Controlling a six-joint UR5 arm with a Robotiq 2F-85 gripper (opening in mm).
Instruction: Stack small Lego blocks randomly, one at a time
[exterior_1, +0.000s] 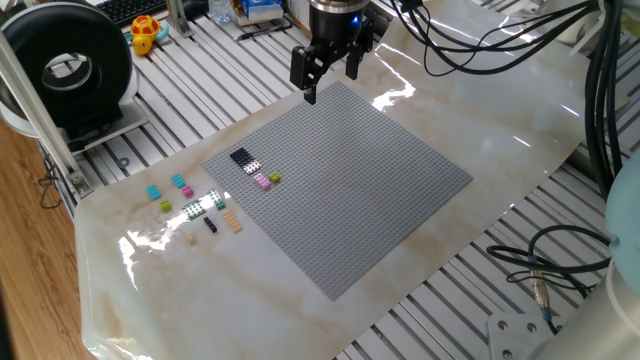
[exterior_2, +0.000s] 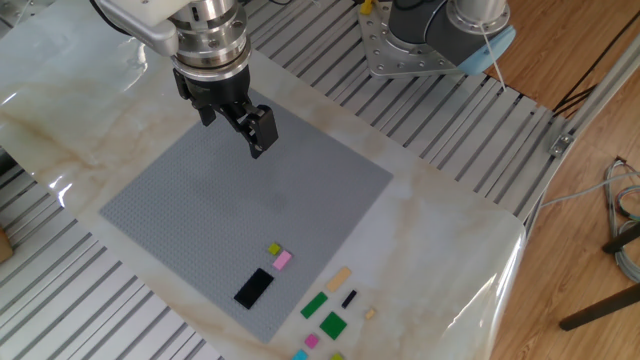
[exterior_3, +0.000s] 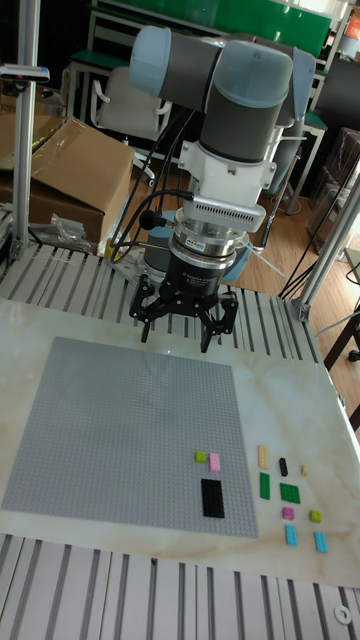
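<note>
Over one corner of the grey baseplate (exterior_1: 380, 180), the UR5's gripper (exterior_1: 328, 78) hangs clear of the studs, its 2 fingers (exterior_1: 303, 70) spread wide with nothing between them. The small Lego blocks (exterior_1: 210, 200) lie well apart from it, toward one side of the plate. 3 of them rest on the baseplate near its edge: a black plate (exterior_1: 241, 156), a pink block (exterior_1: 262, 181) and a lime green block (exterior_1: 274, 178), the last 2 just beside each other. The others are scattered just off that edge on the marble-patterned tabletop (exterior_1: 450, 110), among them cyan pieces (exterior_1: 154, 191), green plates (exterior_3: 290, 492), a tan piece (exterior_1: 234, 222) and a thin black bar (exterior_1: 210, 225). Whether any block sits on another cannot be told at this size.
</note>
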